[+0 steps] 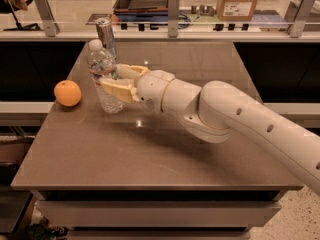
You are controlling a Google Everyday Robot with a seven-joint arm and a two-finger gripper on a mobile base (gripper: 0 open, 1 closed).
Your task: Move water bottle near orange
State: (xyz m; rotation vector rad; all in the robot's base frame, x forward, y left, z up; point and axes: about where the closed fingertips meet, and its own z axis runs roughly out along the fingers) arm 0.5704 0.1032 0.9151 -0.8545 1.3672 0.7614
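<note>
The water bottle (pixel 101 61) stands in the left half of the tabletop (pixel 150 159), nearer the far edge than the near one. It leans a little, its white cap tipped toward the left edge. Whether its base touches the surface cannot be told. The gripper (pixel 111 77) has hold of it at mid-height: the jaws are clenched on the bottle, one tan finger in front and one behind. The orange (pixel 67 93) sits close to the left edge, to the left of the bottle and near it, with a clear gap between the two. A slim silver can (pixel 105 34) stands upright just behind the bottle, toward the far-left corner. The white arm (pixel 235 121) stretches in from the right edge, low over the tabletop, to the gripper.
</note>
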